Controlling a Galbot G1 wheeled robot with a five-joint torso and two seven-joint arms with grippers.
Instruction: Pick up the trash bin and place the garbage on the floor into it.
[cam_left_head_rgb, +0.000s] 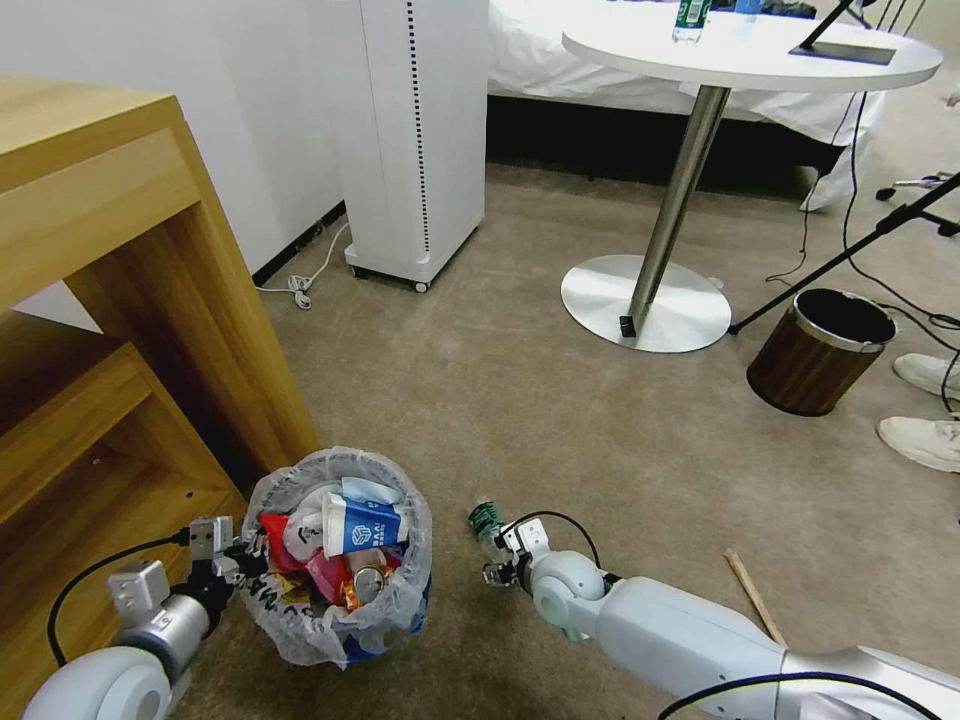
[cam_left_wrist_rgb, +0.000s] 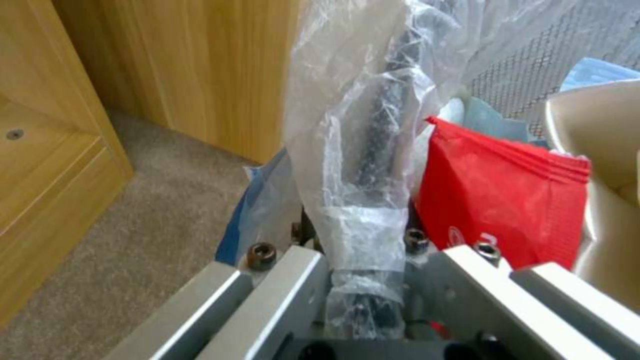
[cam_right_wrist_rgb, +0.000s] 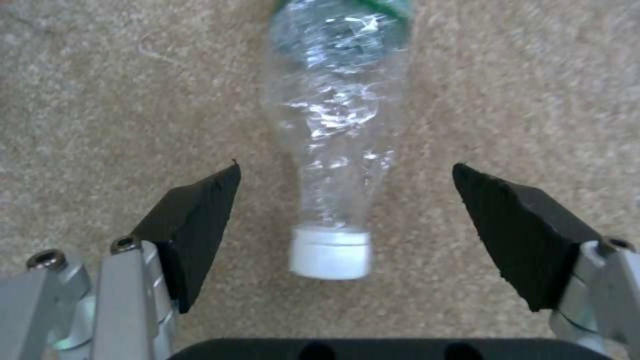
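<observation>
Bottle (cam_right_wrist_rgb: 331, 125), crushed clear plastic with a green label and white cap, lies on the carpet between my right gripper (cam_right_wrist_rgb: 347, 220)'s wide-spread pads, cap toward me. I judge it light, springy and slippery; I'd pinch the stiffer neck. At nine o'clock, my left gripper (cam_left_wrist_rgb: 369, 260) clamps the rim of the bag-lined round trash bin (cam_left_head_rgb: 338, 545).
</observation>
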